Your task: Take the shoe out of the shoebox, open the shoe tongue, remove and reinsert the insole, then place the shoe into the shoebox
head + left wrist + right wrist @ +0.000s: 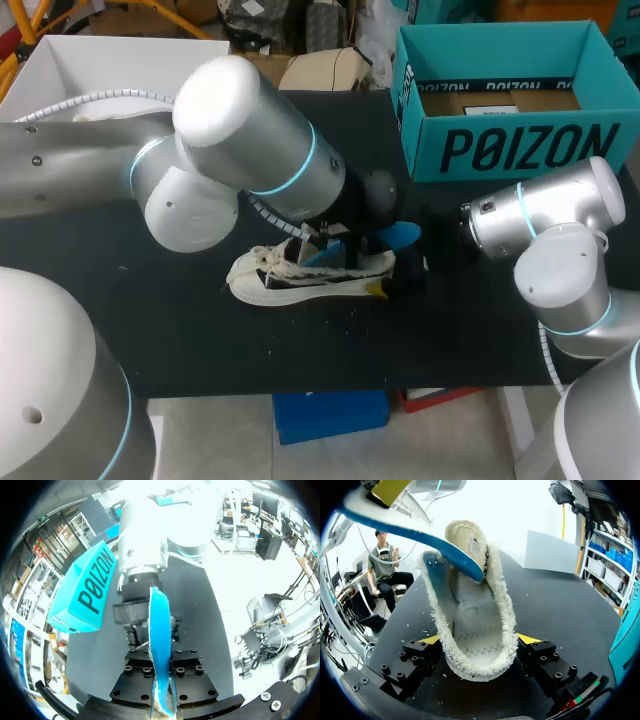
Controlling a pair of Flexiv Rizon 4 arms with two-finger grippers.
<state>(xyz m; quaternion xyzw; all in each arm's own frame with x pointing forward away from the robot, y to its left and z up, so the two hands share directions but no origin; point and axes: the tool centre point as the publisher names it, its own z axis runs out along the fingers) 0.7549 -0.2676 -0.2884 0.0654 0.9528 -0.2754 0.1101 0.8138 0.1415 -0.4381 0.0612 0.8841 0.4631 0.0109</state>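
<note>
At the middle of the table (200,340), your head view shows the shoe (300,275) sole-down, white with black streaks, and your right gripper's yellow finger pad by the heel. The blue insole (403,234) juts out above that heel, and the teal shoebox (510,150) stands well apart. In the left wrist view, your left gripper (161,692) pinches the insole edge-on. In the right wrist view, your right gripper (480,642) clamps the fleecy-lined heel from both sides, with the insole's tip dipping into the opening.

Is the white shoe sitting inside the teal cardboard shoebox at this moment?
No, the white low-top shoe lies on the black table, out in front of the teal cardboard shoebox and apart from it.
</note>
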